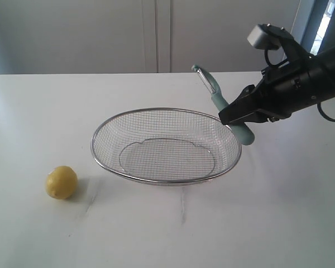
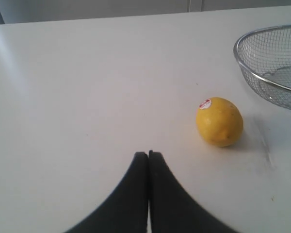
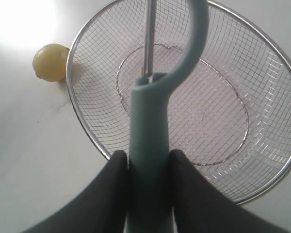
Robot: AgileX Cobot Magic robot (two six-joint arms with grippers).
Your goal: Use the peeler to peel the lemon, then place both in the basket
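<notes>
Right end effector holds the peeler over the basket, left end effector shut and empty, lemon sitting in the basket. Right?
One thing's off: the lemon isn't in the basket. It sits on the table outside it, on the left arm's side, as the exterior view shows. The rest holds: right end effector holds the peeler over the basket, left end effector shut and empty.

Lab-like rm: white table (image 1: 268, 223), plain wall (image 1: 72, 33)

Bright, soft daylight leaves the white table (image 1: 156, 234) nearly featureless. Beyond the right claw (image 3: 148, 156), glare burns out the table beside the small round yellow lemon (image 3: 50, 62), whose shadow is faint. The pale teal-green-handled peeler (image 3: 150, 111) looks slightly soft close up. The left claw (image 2: 148, 154) is a black silhouette without detail.
</notes>
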